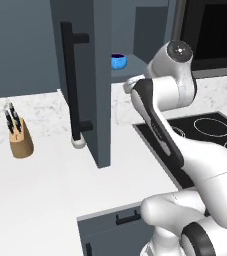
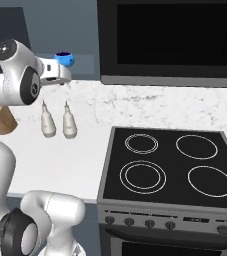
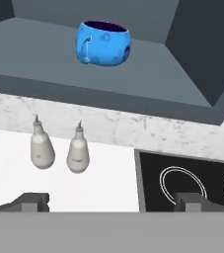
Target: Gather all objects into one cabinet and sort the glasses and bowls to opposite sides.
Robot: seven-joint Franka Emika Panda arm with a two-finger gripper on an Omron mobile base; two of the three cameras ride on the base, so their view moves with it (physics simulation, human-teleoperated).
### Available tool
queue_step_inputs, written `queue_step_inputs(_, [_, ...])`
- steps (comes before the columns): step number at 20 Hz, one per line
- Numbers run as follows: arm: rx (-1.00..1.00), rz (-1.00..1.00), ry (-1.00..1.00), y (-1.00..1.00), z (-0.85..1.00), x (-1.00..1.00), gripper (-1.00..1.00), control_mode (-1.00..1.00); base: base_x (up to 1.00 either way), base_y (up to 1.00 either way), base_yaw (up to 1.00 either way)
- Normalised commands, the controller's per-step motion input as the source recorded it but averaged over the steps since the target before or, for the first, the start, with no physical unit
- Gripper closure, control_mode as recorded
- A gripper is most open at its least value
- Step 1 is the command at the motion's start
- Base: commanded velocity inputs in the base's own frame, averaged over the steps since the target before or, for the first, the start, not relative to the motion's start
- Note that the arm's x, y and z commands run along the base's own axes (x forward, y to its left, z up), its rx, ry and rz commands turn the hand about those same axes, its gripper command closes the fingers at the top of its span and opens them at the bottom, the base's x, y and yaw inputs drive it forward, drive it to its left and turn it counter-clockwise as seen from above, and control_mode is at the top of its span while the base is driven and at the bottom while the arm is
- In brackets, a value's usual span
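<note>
Shelf edge first: the open cabinet has a flat grey floor with a straight front lip, a dark side wall closing it on the right, and bare shelf on both sides of the one blue mug sitting on it. That mug is round, glossy, bright blue with a faint ring pattern, dark inside, and has a small loop on its left flank. In the left base view it sits well back on the shelf, past the open door, a tall slate-blue slab standing edge-on with a long black bar handle.

My claw hangs in front of and below the shelf, over the white counter. Its two dark tips stand wide apart with nothing between them.

Below the shelf runs a speckled marble backsplash. Two pale, pear-shaped shakers with thin spouts stand side by side near it, apart from each other. To their right the black stovetop begins at a crisp edge, with white rings on it. A wooden knife block stands far left on the counter.
</note>
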Motion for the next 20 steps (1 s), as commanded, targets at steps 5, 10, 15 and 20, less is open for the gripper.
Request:
queue_step_inputs(5, [0.08, 0.00, -0.10, 0.11, 0.16, 0.02, -1.00, -1.00, 0.00, 0.00, 0.00])
queue_step_inputs(10, [0.18, 0.00, 0.00, 0.04, 0.29, 0.11, -1.00, -1.00, 0.00, 0.00, 0.00])
queue_step_inputs(15, [0.06, -0.02, 0.01, 0.16, 0.35, 0.30, -1.00, -1.00, 0.00, 0.00, 0.00])
queue_step_inputs(20, [-0.04, -0.05, 0.00, 0.38, 0.18, 0.34, -1.00, -1.00, 0.00, 0.00, 0.00])
